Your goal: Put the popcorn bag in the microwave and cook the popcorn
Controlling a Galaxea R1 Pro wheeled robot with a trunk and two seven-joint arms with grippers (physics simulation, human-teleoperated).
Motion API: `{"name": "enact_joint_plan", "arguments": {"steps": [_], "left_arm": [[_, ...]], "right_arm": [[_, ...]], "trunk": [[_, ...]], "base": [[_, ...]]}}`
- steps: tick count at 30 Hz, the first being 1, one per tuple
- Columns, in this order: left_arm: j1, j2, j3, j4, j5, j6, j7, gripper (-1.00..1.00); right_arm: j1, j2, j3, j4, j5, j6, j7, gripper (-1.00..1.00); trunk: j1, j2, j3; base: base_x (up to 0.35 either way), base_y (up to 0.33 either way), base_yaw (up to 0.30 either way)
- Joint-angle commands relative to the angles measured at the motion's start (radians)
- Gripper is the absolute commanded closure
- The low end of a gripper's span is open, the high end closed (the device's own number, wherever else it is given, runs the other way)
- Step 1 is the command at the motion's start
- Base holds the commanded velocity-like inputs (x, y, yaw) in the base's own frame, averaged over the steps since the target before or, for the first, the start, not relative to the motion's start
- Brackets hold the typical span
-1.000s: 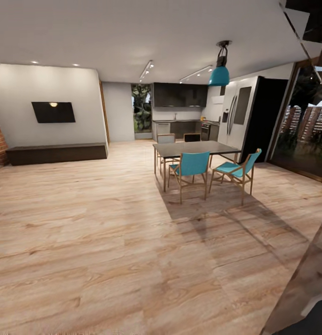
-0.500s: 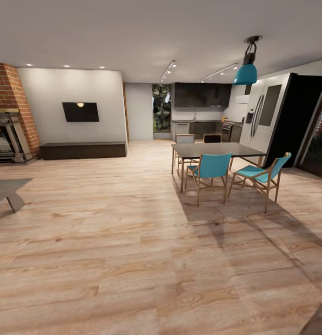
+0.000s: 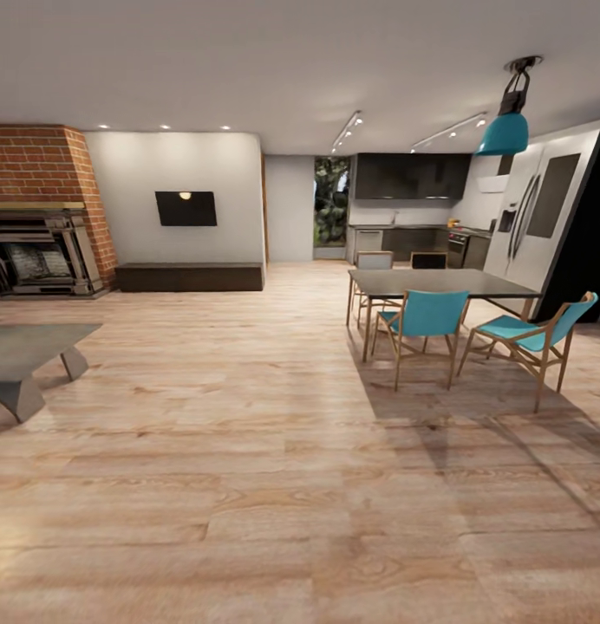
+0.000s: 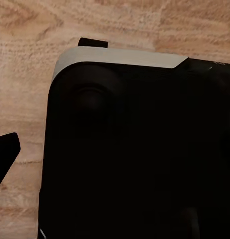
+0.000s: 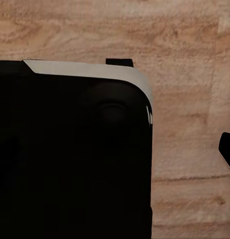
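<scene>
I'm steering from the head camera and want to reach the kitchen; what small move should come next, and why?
Probably turn the base slightly right and roll forward. The kitchen sits far back, right of centre, with open wood floor leading to it left of the dining table and chairs. No popcorn bag or microwave is discernible at this range.

The head camera swings toward nine o'clock, so the whole room slides toward three o'clock: this is the view turning, not the furniture. The brick fireplace (image 3: 42, 212) now stands in full at nine o'clock, and a low grey coffee table (image 3: 27, 355) comes in at about eight o'clock. The dining table (image 3: 439, 282), teal chairs (image 3: 428, 316) and fridge (image 3: 543, 221) shift toward three o'clock.
</scene>
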Motion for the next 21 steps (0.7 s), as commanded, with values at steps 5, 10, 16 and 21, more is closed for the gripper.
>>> {"name": "enact_joint_plan", "arguments": {"steps": [5, 10, 16, 21], "left_arm": [[0.0, 0.001, 0.002, -0.001, 0.008, 0.009, 0.001, -1.0], [0.0, 0.001, 0.002, -0.001, 0.01, 0.01, 0.001, -1.0], [0.0, 0.003, 0.002, -0.001, 0.012, 0.011, 0.001, -1.0], [0.0, 0.003, 0.002, -0.001, 0.013, 0.011, 0.001, -1.0]], "right_arm": [[0.0, -0.003, 0.001, 0.0, 0.0, -0.006, -0.002, -1.0], [0.0, -0.005, 0.001, 0.0, 0.0, -0.008, -0.002, -1.0], [0.0, -0.005, 0.001, 0.0, -0.001, -0.005, -0.002, -1.0], [0.0, -0.005, 0.001, 0.0, -0.001, -0.006, -0.002, -1.0]], "trunk": [[0.0, 0.0, -0.001], [0.0, 0.0, -0.001], [0.0, 0.0, -0.001], [0.0, 0.0, -0.001]], "base": [[0.303, 0.0, 0.006], [0.323, 0.0, 0.0], [0.325, 0.0, 0.0], [0.325, 0.0, 0.0]]}}
